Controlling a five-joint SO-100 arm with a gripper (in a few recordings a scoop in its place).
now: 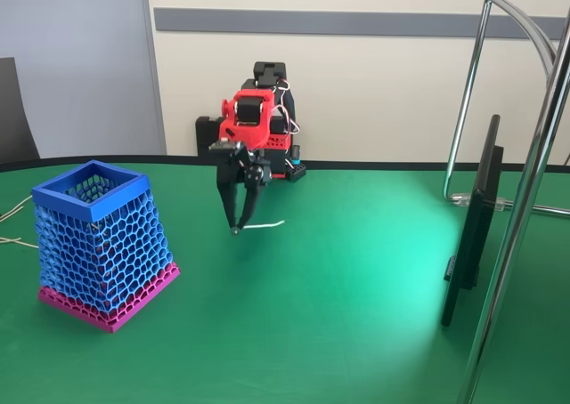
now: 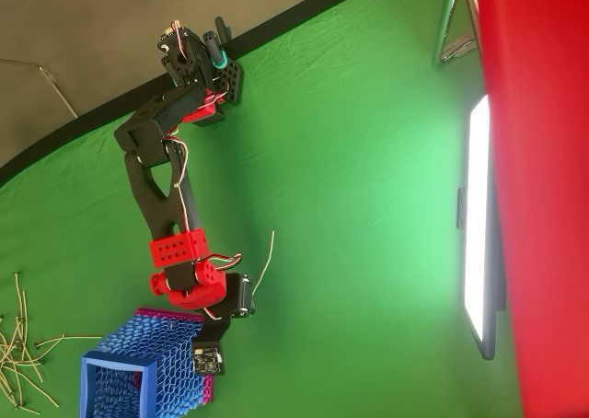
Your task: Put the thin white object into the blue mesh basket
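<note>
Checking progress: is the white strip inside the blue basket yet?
No. The white strip sticks out from the claw, right of the blue basket.

One thin white object (image 1: 265,225) is held in the gripper above the green table (image 1: 356,315). One blue mesh basket (image 1: 102,242) is standing on it. One red and black arm is reaching over the table, carrying one gripper (image 1: 235,230). One flat screen (image 1: 472,222) is standing at the right in the fixed view. A scatter of pale wires (image 2: 23,344), too tangled to count, is lying beside the basket in the overhead view.
</note>
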